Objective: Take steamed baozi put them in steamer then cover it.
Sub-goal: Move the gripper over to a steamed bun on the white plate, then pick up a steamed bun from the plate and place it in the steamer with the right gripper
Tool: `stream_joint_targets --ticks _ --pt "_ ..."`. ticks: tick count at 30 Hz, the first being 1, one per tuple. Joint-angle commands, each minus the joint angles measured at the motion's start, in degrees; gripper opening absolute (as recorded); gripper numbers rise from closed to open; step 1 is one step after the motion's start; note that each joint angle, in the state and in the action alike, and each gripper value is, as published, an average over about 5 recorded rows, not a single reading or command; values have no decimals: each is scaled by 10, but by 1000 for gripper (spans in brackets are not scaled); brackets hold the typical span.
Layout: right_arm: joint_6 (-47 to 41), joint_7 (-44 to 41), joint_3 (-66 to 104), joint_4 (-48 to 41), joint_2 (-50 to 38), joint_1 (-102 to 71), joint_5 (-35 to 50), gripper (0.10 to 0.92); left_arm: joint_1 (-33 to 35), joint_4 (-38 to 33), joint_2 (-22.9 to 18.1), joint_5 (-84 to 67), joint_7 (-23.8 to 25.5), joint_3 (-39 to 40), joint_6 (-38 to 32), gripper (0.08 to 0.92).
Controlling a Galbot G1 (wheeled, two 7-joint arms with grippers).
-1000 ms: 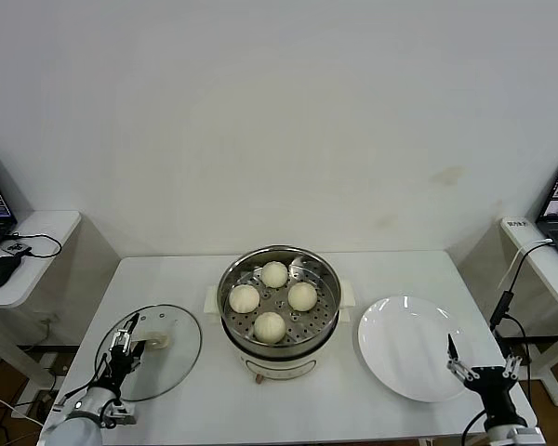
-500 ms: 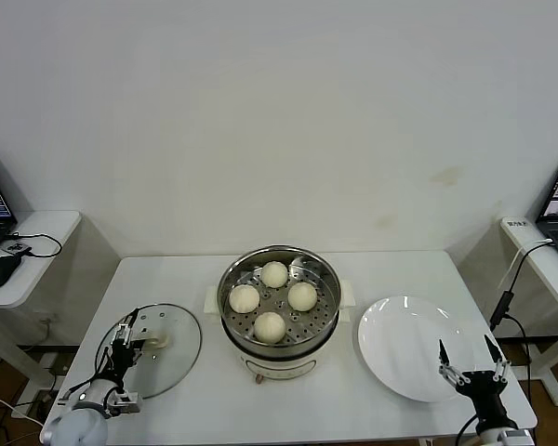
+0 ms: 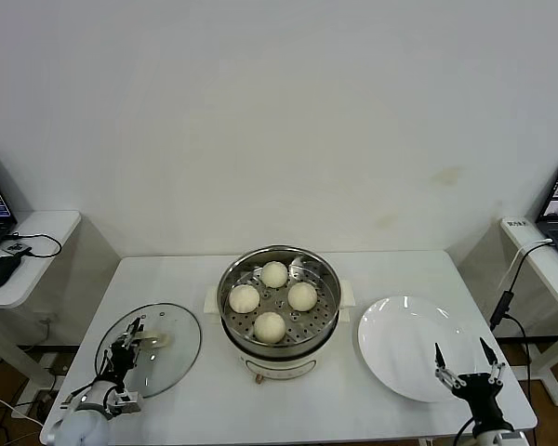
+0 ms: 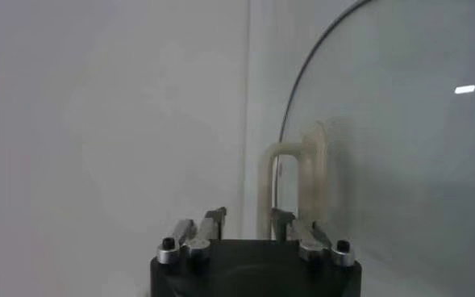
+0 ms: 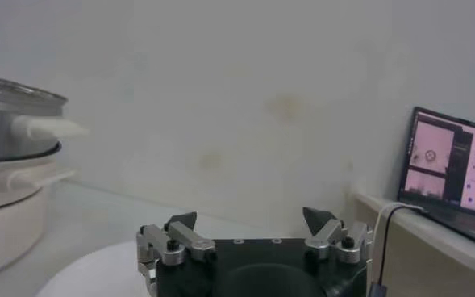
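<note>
Head view: four steamed baozi [image 3: 271, 298] sit on the perforated tray inside the steamer [image 3: 279, 344], which stands uncovered at the middle of the white table [image 3: 353, 269]. The cover [image 3: 172, 344] lies flat on the table to the steamer's left. The left gripper [image 3: 126, 351] hovers over the cover, its fingers spread narrowly just short of the cream handle [image 4: 289, 181]. At the table's right front, the right gripper [image 3: 465, 362] waits with fingers spread wide at the near edge of a white plate [image 3: 405, 339].
</note>
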Motion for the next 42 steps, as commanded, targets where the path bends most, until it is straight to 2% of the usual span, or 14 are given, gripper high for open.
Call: stream_joint_targets --ticks 1,4,7,11,14,19,25,30,37,42 --pt "2 0 -1 -1 1 -2 -3 823 -5 18 -4 -16 -19 0 -9 272" --pt "4 0 -2 -1 1 -3 -5 823 -4 19 -9 -24 -44 -2 -18 193" --pt "5 0 -2 1 0 -5 -6 823 4 4 -14 -23 -73 -10 -24 152" --pt "5 0 -5 3 -2 -6 -7 823 34 -52 -23 -8 -101 -29 -22 150" --pt "4 0 -10 5 -2 -6 -9 822 61 -99 -24 10 -101 -44 -13 150" --pt "5 0 -19 7 -1 -6 -14 823 103 -184 0 29 -66 -75 13 150" --pt "7 0 -25 8 0 -9 -21 823 141 -292 43 30 23 -116 51 150" --pt "9 0 -32 10 3 -9 -31 823 142 -349 79 13 85 -123 80 150" --pt "10 2 -49 8 14 -6 -53 823 116 -402 124 -70 134 -53 149 150" --pt "9 9 -64 0 27 2 -72 823 76 -419 153 -150 131 43 216 150"
